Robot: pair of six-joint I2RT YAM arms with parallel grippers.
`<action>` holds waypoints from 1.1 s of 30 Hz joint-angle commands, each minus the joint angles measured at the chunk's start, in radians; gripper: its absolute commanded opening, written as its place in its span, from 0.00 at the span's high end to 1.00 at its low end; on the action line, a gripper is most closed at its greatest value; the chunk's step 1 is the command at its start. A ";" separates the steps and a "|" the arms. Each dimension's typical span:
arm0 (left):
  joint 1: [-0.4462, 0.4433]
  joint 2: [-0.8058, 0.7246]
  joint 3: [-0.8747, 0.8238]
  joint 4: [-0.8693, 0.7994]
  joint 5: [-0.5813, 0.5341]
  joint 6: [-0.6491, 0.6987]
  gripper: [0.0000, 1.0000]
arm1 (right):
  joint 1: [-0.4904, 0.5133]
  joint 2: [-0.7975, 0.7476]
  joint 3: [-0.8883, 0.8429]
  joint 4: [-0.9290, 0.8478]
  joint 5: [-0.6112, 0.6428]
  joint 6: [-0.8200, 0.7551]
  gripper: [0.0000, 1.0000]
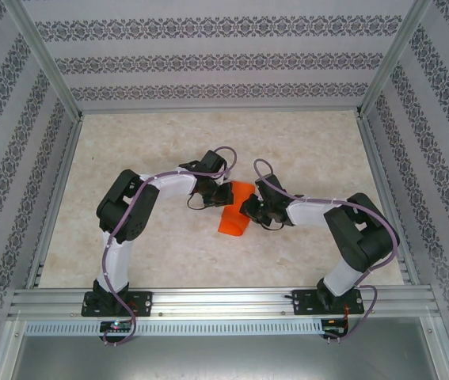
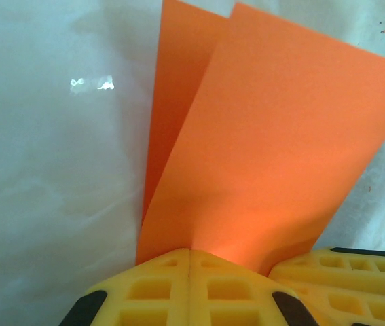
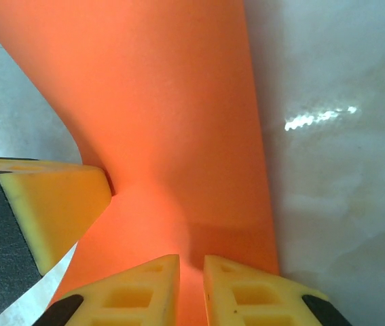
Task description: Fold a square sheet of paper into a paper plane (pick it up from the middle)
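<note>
Top of paper lost under left gripper and right gripper from above. Left clamped tight on folded paper; right part open, not pinching it.

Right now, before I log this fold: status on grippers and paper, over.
Left gripper: jaws shut on the orange paper. Right gripper: jaws part open over the same sheet. Paper doubled over, mid-table. Nothing in the way.
</note>
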 commanded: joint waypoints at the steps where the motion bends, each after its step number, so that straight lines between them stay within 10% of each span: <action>1: -0.017 0.034 0.005 -0.055 -0.027 0.022 1.00 | -0.007 0.045 -0.046 0.019 0.010 -0.009 0.82; 33: -0.018 0.034 0.011 -0.070 -0.033 0.033 1.00 | 0.006 -0.018 -0.116 0.123 -0.106 -0.011 0.78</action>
